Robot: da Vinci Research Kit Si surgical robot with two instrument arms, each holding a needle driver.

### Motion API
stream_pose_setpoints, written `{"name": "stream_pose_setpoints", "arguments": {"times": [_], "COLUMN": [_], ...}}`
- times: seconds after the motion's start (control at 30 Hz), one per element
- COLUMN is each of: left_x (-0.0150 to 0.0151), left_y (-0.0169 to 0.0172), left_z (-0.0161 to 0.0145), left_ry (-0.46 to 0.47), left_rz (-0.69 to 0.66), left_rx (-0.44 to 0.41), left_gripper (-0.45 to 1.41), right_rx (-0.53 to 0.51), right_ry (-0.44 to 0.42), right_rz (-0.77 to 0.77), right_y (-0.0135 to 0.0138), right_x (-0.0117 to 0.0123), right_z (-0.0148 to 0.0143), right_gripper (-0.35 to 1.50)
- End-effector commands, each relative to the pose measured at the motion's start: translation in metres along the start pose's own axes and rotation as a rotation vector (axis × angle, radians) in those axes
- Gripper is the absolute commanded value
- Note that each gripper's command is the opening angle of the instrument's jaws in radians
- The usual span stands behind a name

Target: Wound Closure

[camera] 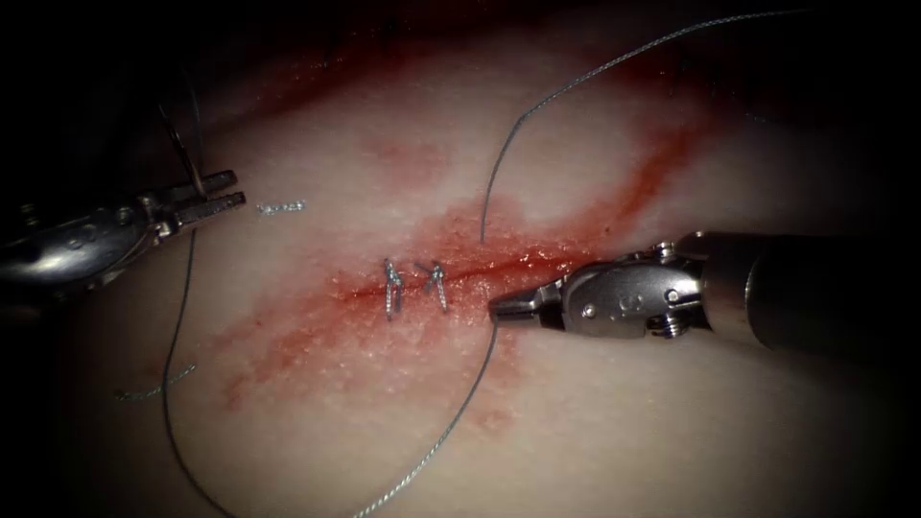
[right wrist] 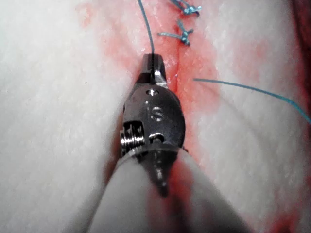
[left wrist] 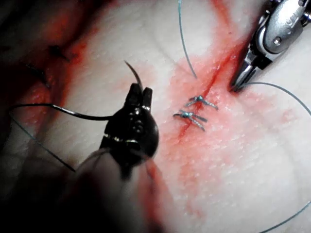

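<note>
My left tool is far to the left of the cut, above the tissue, with its jaws shut on the curved needle. The needle's pointed part arcs out beyond the left tool's jaws, free of the tissue; the tool hides where along the curve the grip is. My right tool lies at the cut just right of two tied stitches, jaws shut on the thread at their tip. Another strand rises from the cut's far side.
Red fluid spreads around the cut and the stitches. Two cut ends of thread lie on the left, one near the left tool and one lower. A long loop of thread trails down from the left tool.
</note>
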Motion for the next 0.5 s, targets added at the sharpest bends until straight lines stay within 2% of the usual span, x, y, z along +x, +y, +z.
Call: {"name": "stream_pose_setpoints", "arguments": {"times": [0.03,0.2,0.3,0.37,0.5], "left_x": [-0.0003,-0.0003,-0.0003,-0.0003,-0.0003], "left_y": [0.0002,0.0002,0.0002,0.0002,0.0002], "left_z": [0.0008,0.0008,0.0007,0.0007,0.0007], "left_ry": [0.001,0.001,0.001,0.001,0.001], "left_rz": [0.0,0.0,0.0,0.0,0.0], "left_rx": [-0.002,-0.002,-0.002,-0.002,-0.002], "left_gripper": [-0.45,-0.45,-0.45,-0.45,-0.45], "right_rx": [0.008,0.054,0.101,0.203,0.358], "right_ry": [0.008,0.033,0.037,0.052,0.081], "right_rz": [-0.001,0.004,0.01,0.013,-0.012], "right_y": [-0.0003,-0.0005,-0.0009,-0.0021,-0.0048], "right_x": [0.0002,0.0012,0.003,0.0055,0.0096], "right_z": [0.001,0.0004,-0.0011,-0.002,-0.0016], "right_gripper": [-0.35,-0.35,-0.35,-0.35,-0.35]}}
